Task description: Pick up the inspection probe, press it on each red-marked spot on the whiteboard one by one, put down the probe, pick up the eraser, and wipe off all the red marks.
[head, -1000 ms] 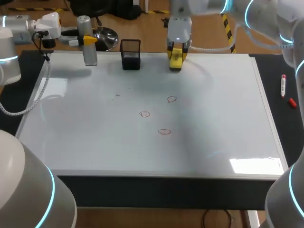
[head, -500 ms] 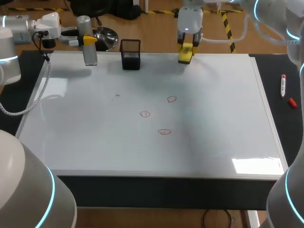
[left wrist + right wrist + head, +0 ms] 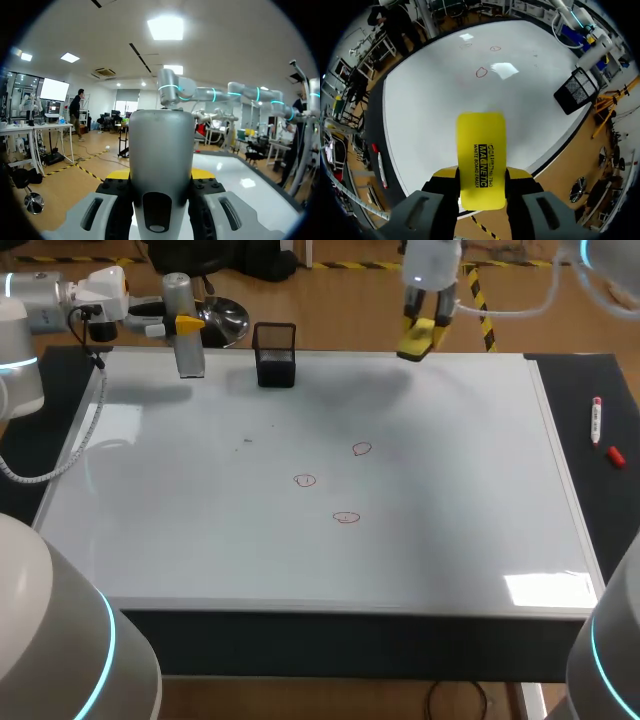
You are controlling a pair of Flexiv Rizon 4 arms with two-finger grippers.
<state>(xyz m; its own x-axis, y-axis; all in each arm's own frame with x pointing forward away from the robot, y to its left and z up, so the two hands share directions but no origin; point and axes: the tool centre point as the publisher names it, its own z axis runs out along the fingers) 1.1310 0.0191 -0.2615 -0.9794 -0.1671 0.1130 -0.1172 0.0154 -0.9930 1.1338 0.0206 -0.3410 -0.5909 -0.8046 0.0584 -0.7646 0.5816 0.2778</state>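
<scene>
Wiping looks next: the right hand (image 3: 481, 182), clamped on the eraser (image 3: 481, 145), hangs over the whiteboard's (image 3: 200, 540) far edge and must descend to the red marks (image 3: 346, 517) mid-board; the left hand (image 3: 161, 187) grips the probe (image 3: 161, 145) far left.

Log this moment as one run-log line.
left gripper: shut on probe, upright, whiteboard far-left corner | right gripper: shut on eraser, above whiteboard far edge | red marks: three, unwiped
</scene>
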